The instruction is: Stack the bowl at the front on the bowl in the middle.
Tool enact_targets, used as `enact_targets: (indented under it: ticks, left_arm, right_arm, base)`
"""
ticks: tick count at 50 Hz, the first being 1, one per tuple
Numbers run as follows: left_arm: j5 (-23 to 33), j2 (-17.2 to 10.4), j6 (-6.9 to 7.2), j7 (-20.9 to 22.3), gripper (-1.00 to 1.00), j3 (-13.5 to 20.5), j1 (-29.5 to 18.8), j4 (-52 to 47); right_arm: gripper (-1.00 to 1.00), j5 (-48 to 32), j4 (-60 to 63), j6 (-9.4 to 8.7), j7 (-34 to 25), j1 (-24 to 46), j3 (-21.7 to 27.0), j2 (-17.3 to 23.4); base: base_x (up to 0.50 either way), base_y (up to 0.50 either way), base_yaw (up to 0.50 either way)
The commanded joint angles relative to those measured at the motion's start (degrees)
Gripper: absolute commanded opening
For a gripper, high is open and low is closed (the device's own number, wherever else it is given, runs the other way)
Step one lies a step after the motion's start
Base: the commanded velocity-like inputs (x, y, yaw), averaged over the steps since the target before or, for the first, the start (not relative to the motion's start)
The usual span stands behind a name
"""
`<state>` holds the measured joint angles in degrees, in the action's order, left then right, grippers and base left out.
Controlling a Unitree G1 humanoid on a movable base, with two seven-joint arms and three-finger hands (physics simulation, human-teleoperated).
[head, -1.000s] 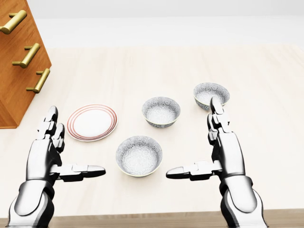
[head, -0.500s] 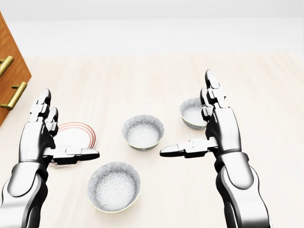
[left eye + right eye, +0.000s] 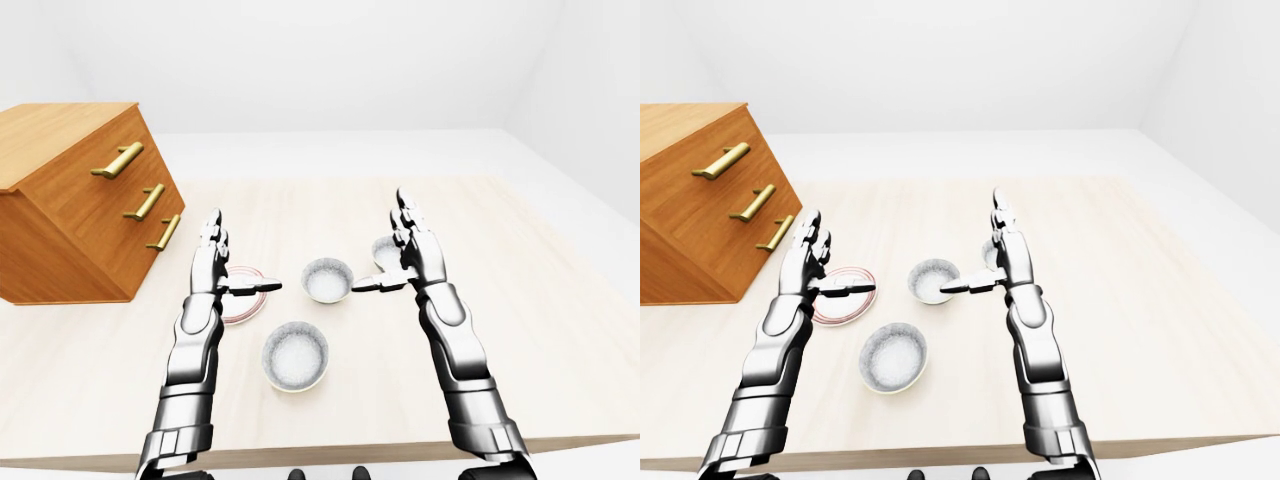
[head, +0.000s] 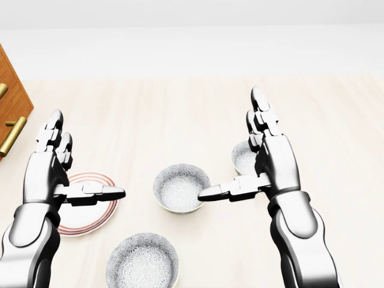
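Three patterned grey bowls stand on the pale wooden table [image 4: 336, 132]. The front bowl [image 4: 143, 263] sits lowest in the head view, between my arms. The middle bowl [image 4: 180, 187] is above it, right by the thumb of my right hand [image 4: 231, 150]. That hand is open, fingers pointing up, and hovers above the table. It hides most of the far bowl [image 4: 243, 157]. My left hand [image 4: 89, 155] is open too, held up over the plate, its thumb pointing right. Neither hand holds anything.
A white plate with red rings [image 4: 90, 217] lies left of the middle bowl, under my left thumb. A wooden chest of drawers [image 3: 80, 200] with brass handles stands on the table's left side. The table's near edge [image 3: 330, 455] runs beneath my elbows.
The whole head view has shifted: the bowls and plate slide down the picture and the chest moves off to the left. Both hands stay open and raised.
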<state>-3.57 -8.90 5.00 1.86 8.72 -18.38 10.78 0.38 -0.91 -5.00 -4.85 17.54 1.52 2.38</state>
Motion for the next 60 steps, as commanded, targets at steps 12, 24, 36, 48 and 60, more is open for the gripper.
enact_targets:
  ticks: [12, 24, 36, 48, 60]
  left_arm:
    - [-0.1, 0.1, 0.00, -0.2, 1.00, 0.0, 0.6, 1.3]
    - [0.0, -0.1, 0.00, -0.3, 1.00, 0.1, 0.2, 2.7]
    - [-0.5, -0.5, -0.85, -0.4, 1.00, 0.3, -0.6, 5.9]
    - [-0.9, -0.6, -1.54, -0.5, 1.00, 0.3, -0.5, 6.8]
    - [-0.9, -0.5, -1.48, -0.5, 1.00, 0.2, -0.2, 6.7]
  right_arm:
    - [1.00, -56.7, -44.9, 10.00, 25.7, 19.6, -3.5, 14.7]
    - [1.00, -66.9, -71.5, 10.00, 29.6, 30.5, -6.4, 15.4]
    - [1.00, -72.9, -76.3, 10.00, 29.6, 34.6, -7.6, 11.8]
    - [1.00, -74.4, -77.2, 10.00, 28.7, 34.3, -6.8, 10.0]
    - [1.00, -73.4, -77.7, 10.00, 27.0, 33.6, -6.1, 9.2]
  base:
    - [0.00, 0.00, 0.00]
    - [0.00, 0.00, 0.00]
    - [0.00, 0.00, 0.00]
    - [0.00, 0.00, 0.00]
    - [0.00, 0.00, 0.00]
